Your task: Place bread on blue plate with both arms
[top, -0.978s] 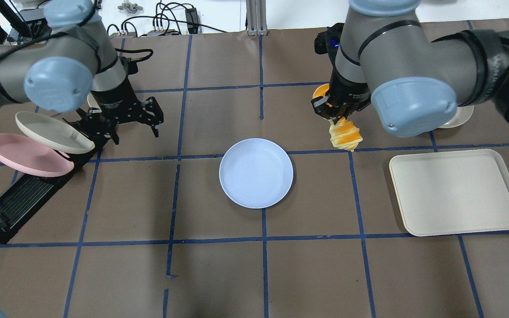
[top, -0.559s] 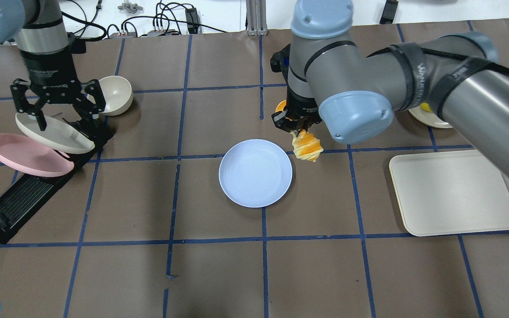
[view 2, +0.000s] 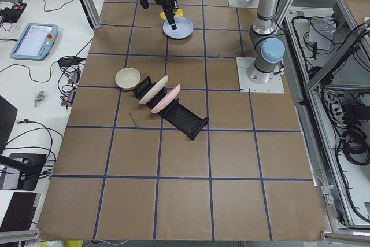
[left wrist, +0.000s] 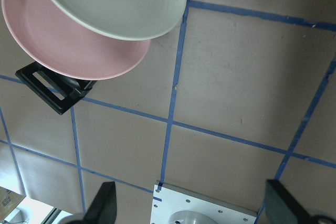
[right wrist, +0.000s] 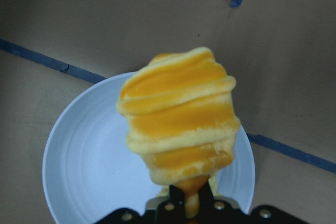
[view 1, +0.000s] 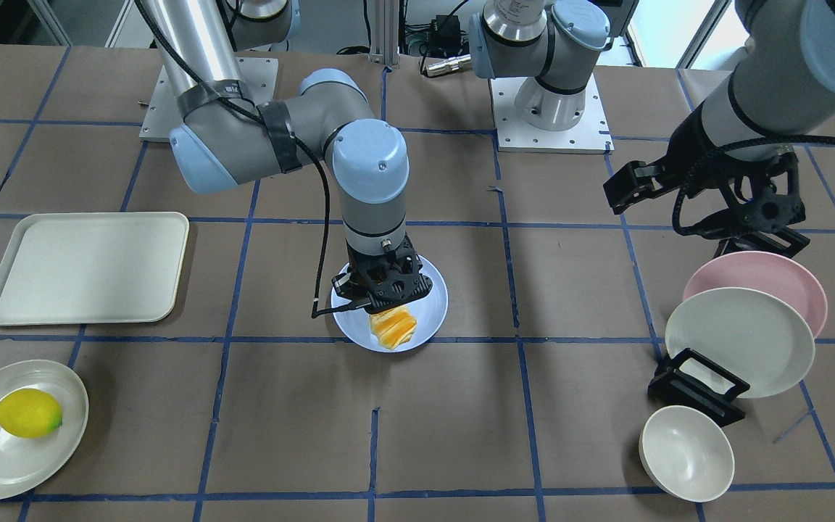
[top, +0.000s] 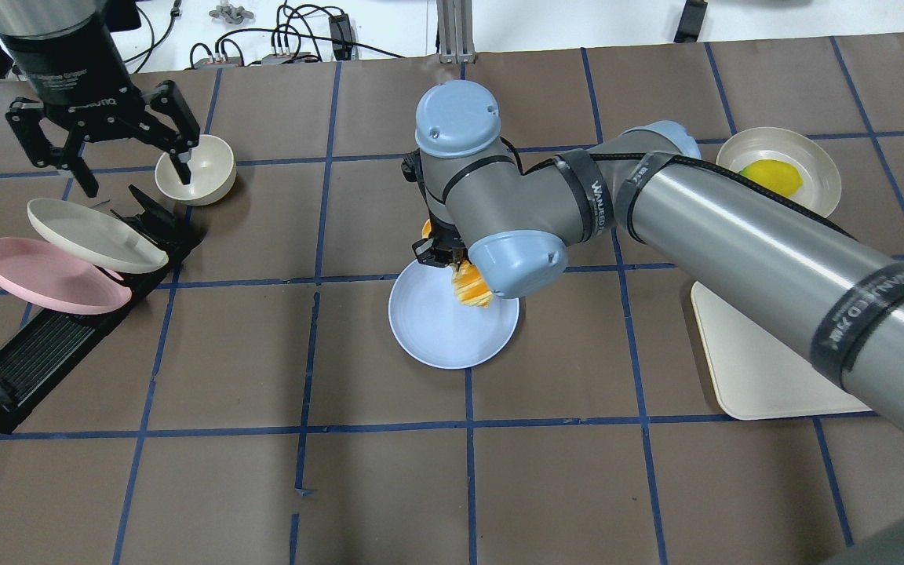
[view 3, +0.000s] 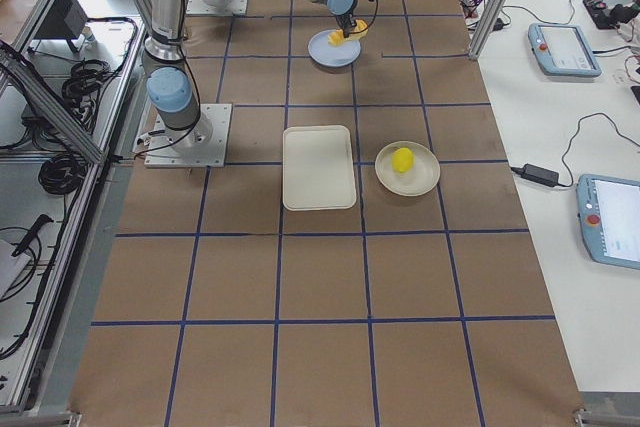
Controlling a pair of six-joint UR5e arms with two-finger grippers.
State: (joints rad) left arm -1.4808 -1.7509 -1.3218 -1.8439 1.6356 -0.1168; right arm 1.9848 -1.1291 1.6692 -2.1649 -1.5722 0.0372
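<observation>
Bread [view 1: 393,328] in the right claw [view 1: 386,309] covers part of blue plate [view 1: 433,301].

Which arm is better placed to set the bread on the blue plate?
The right. The right gripper is shut on the bread, which hangs over the blue plate. The left gripper is open and empty, far off by the bowl.
</observation>
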